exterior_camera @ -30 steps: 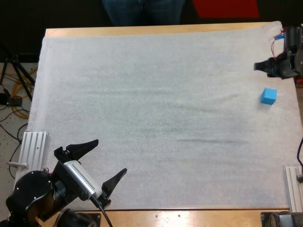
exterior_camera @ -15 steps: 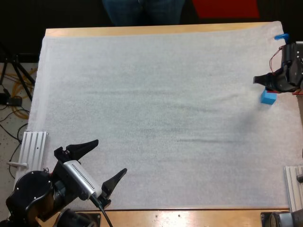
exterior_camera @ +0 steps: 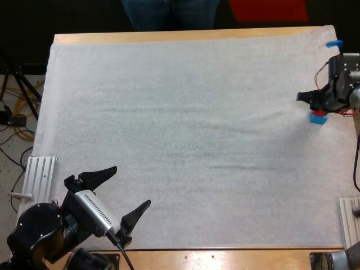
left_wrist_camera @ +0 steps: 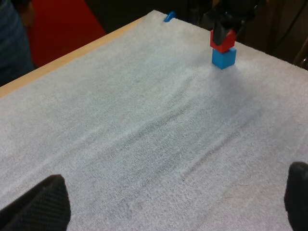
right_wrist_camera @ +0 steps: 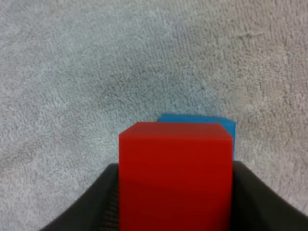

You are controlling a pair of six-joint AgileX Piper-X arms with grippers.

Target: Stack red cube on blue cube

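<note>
The red cube (right_wrist_camera: 175,168) is clamped between my right gripper's (right_wrist_camera: 175,204) black fingers (right_wrist_camera: 103,204). Just beyond and under it peeks the blue cube's (right_wrist_camera: 227,127) top edge. From the left wrist view, the red cube (left_wrist_camera: 223,40) sits directly over the blue cube (left_wrist_camera: 224,57), with the right gripper (left_wrist_camera: 226,24) on it; I cannot tell whether the two cubes touch. In the high view the right gripper (exterior_camera: 318,104) hovers at the mat's far right edge, over the blue cube (exterior_camera: 318,118). My left gripper (exterior_camera: 130,187) stands open near the front left corner, holding nothing.
The white mat (exterior_camera: 180,129) covers the wooden table (exterior_camera: 169,36). A person's legs (exterior_camera: 169,12) stand beyond the far side. Metal rails lie at the front left (exterior_camera: 40,171) and front right (exterior_camera: 349,222) corners.
My right gripper has come toward the near side and down with the red cube, ending over the blue cube and covering most of it. The left arm has stayed still.
</note>
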